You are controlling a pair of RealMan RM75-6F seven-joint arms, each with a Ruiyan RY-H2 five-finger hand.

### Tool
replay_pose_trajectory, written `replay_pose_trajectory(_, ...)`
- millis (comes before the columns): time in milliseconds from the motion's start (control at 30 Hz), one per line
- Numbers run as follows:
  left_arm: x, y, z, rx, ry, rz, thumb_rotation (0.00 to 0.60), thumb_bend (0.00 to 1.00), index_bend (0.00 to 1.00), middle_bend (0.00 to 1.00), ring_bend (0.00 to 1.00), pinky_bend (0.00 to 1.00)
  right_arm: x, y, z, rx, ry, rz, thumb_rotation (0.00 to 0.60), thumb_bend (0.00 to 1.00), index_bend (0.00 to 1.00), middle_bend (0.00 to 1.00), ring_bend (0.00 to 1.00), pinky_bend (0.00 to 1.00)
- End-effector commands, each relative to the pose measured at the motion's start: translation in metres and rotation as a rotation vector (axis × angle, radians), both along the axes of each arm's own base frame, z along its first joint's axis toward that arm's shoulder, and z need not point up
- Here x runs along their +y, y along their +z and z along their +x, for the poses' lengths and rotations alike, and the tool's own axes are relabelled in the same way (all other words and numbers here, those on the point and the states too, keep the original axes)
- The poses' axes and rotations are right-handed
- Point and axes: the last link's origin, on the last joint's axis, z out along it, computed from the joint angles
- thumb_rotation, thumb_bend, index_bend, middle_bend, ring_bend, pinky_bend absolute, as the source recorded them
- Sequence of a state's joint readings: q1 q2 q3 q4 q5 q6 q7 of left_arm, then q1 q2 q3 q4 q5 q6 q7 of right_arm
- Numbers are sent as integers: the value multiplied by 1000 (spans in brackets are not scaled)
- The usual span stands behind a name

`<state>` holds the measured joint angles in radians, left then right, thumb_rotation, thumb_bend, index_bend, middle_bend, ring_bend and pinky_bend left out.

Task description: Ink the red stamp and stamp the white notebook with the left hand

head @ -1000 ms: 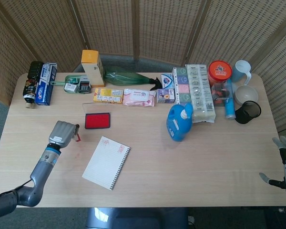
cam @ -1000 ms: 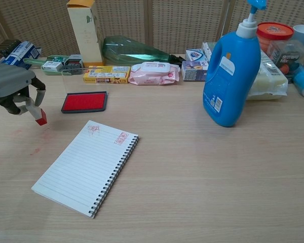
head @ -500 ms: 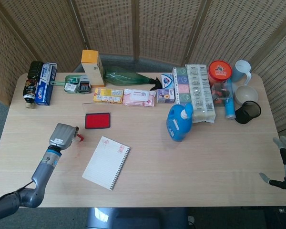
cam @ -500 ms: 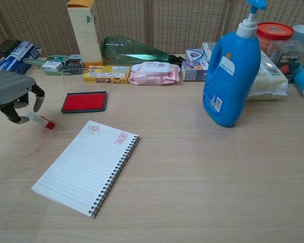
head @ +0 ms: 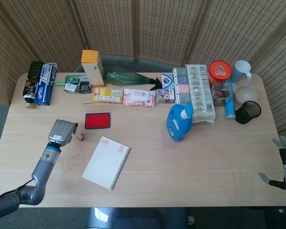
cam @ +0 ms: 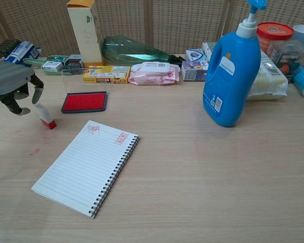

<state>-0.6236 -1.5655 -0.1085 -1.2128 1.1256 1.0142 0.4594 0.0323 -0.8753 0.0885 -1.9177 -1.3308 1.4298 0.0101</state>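
In the head view the left hand [head: 62, 131] sits just left of the red stamp [head: 79, 137], which is on the table [head: 190, 162] left of the ink pad [head: 97, 120] and white notebook [head: 107, 162] (two red marks already on it); the right hand [head: 285, 164] shows at the frame's edge, fingers spread, holding nothing. In the chest view the left hand [cam: 11, 86] hangs with fingers apart and empty, the stamp [cam: 45, 117] tilted just beside them, red end on the wood.

little legible text anywhere
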Motion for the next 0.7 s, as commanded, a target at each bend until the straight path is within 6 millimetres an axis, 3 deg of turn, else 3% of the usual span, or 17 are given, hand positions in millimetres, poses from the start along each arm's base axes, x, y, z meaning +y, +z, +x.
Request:
replay_pose_trajectory(33,3,2,2,-5,1,10,600,262,599,1000,1000,1000,0,0,0,-1,-1,-1,600,79,63,22,0,0)
replay_pose_trajectory(267,1,17,10,-64,-12,48,600,262,600,1000,1000,1000,1,1,0,-3,1,-1,600,79,63,22,0,0)
replay_pose_trajectory(533,-28,63,20,-195,-78,110,600,253,589,966,963,992,3,4,2,-14,11,-11,600,79,63,22,0,0)
replay_pose_trajectory(567,-33,68,19,-202,-76,108,600,240,560,863,860,942,3,5,2,-16,12,-14,600,80,63,22,0,0)
replay_pose_trajectory(667,-55,85,13,-196,-33,83,600,182,387,375,419,645,4,7,3,-24,17,-21,600,80,63,22,0,0)
replay_pose_trajectory(700,-64,91,11,-198,-17,85,600,167,343,282,342,581,5,8,3,-26,18,-23,600,80,63,22,0,0)
